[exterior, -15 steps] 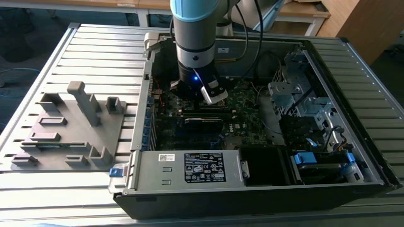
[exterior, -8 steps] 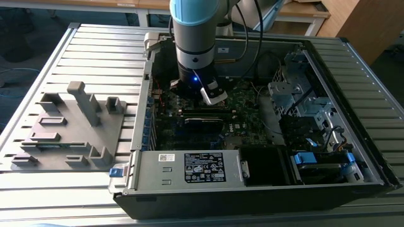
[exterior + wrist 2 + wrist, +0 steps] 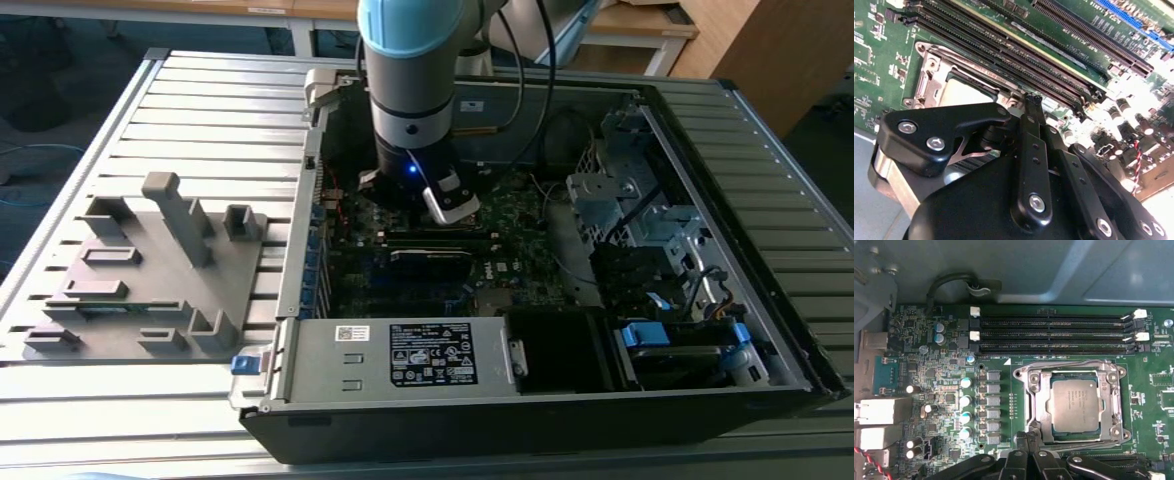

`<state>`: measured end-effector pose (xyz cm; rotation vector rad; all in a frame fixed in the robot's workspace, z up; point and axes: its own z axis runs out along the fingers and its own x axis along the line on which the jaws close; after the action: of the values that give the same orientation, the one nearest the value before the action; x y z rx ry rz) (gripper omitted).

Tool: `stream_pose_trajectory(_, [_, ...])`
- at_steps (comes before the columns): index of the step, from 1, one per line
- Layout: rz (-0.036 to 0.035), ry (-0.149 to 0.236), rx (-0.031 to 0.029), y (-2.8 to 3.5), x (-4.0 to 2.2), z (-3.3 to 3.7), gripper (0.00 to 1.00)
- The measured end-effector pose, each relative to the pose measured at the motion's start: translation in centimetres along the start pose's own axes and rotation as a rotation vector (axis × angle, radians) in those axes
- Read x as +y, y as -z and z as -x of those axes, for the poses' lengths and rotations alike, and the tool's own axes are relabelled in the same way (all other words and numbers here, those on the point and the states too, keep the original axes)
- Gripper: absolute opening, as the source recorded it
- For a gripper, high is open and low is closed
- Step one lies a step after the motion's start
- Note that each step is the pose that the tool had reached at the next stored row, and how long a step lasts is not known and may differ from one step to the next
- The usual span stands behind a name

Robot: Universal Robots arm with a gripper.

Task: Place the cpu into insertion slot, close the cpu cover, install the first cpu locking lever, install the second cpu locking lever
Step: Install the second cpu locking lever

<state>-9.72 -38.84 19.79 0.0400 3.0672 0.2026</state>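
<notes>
A: Biggest first, what's there?
B: Ribbed grey metal tabletop carrying an open black desktop computer case, w/ a flat grey plastic fixture of upright blocks just beside it, on the exterior view's left. The grey-and-blue robot arm reaches down into the case, over the green circuit board.
A: Board details?
B: First wrist view: four long narrow black memory slots w/ white end clips run alongside the socket. Row of small silver-topped capacitors between the socket and the metal rear ports.
A: The cpu?
B: The small flat square cpu with dull silver-grey metal top lies flat in the square black insertion slot. The thin square silver metal cpu cover lies down around it, chip showing through its window. Second wrist view shows the chip too, partly hidden by the black linkage.
A: Gripper?
B: The black gripper sits just above the socket's edge, tips near the frame. Jaws look closed, fingers together, nothing between them. Can't tell if they touch a lever.
</notes>
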Motion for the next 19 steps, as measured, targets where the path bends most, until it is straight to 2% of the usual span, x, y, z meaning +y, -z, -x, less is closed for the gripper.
stream_pose_trajectory(12, [0.0029, 0.0, 0.0, -0.25, -0.32, -0.61, 0.1])
stream_pose_trajectory(19, [0.003, 0.0, -0.0001, -0.23, -0.48, -0.65, 0.1])
